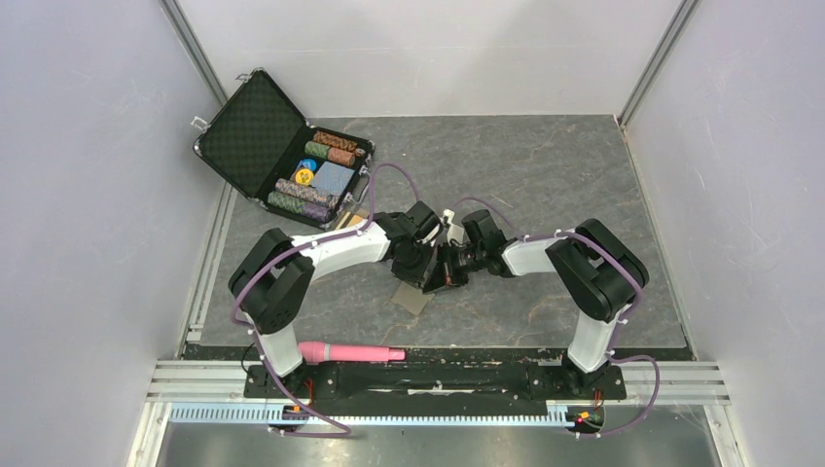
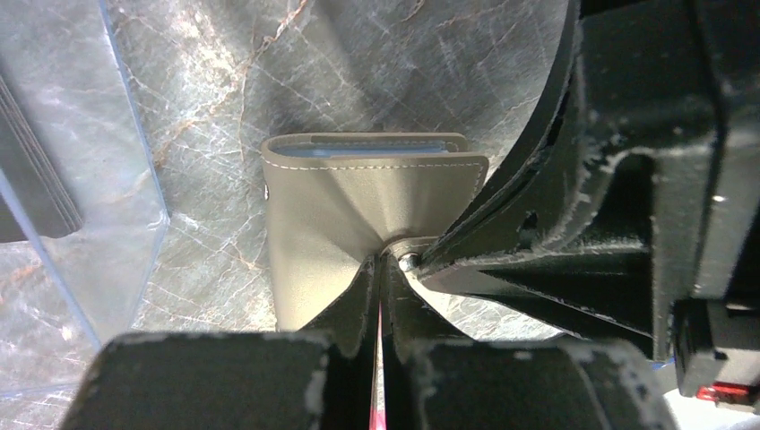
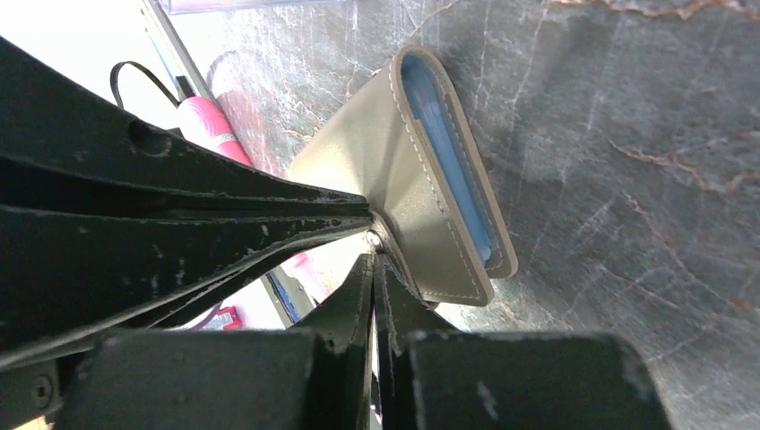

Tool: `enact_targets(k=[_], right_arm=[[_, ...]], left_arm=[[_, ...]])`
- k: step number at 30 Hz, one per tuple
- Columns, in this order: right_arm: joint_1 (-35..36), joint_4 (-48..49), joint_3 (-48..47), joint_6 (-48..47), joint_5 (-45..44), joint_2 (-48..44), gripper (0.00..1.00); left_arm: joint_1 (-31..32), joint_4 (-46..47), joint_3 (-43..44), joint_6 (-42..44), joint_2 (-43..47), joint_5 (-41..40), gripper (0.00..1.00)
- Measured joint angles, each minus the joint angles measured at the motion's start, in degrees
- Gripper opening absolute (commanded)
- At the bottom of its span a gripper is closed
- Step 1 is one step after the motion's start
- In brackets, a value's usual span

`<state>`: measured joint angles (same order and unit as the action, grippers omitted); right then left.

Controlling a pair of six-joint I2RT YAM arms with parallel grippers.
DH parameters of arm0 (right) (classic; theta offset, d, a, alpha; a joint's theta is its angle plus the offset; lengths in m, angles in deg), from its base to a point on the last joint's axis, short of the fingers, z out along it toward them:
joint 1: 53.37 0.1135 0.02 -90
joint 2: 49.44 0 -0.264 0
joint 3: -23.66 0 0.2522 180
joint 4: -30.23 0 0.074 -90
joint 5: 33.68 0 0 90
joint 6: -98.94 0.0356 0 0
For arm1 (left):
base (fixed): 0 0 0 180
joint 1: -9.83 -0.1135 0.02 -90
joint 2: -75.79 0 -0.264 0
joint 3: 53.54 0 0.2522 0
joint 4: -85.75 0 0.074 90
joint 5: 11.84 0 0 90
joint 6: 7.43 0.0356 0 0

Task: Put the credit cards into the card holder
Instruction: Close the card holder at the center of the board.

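Note:
The taupe card holder (image 2: 358, 197) hangs a little above the marble table, its mouth open and the light blue inside (image 3: 448, 143) showing. My left gripper (image 2: 380, 264) is shut on a pinch of its cover, which puckers toward the fingertips. Coming from the other side, my right gripper (image 3: 374, 251) is shut on the small tab with the metal snap. In the top view both grippers meet at mid-table, with the card holder (image 1: 412, 297) just below them. A clear-edged flat piece (image 2: 125, 179) lies at the left; I cannot tell whether it is one of the credit cards.
An open black case of poker chips (image 1: 282, 156) stands at the back left. A pink cylinder (image 1: 350, 351) lies on the base rail between the arms. Grey walls close in the table on three sides.

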<state>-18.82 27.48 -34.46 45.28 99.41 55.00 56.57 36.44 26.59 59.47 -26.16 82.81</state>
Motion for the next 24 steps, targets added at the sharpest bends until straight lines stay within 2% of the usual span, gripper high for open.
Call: enact_targets(k=[17,18,19,21,24], right_arm=[[0.0,5.25,2.62,2.99,-0.52,-0.7,0.0],[0.0,5.25,2.62,3.06,-0.52,-0.7,0.0],[0.0,5.25,2.62,3.06,-0.52,-0.7,0.0],[0.0,5.25,2.62,3.08,-0.52,-0.7,0.0],[0.0,5.33,2.82,3.1,-0.48,-0.7,0.0]], left_arm=[[0.22,2.58,-0.04,0.0,1.77,0.24,0.02],[0.26,2.6,-0.07,0.0,1.84,0.24,0.06],[0.26,2.56,-0.11,-0.02,1.84,0.17,0.19],[0.26,2.4,-0.13,-0.11,1.84,-0.07,0.33],[-0.11,2.51,-0.79,-0.42,2.21,-1.07,0.38]])
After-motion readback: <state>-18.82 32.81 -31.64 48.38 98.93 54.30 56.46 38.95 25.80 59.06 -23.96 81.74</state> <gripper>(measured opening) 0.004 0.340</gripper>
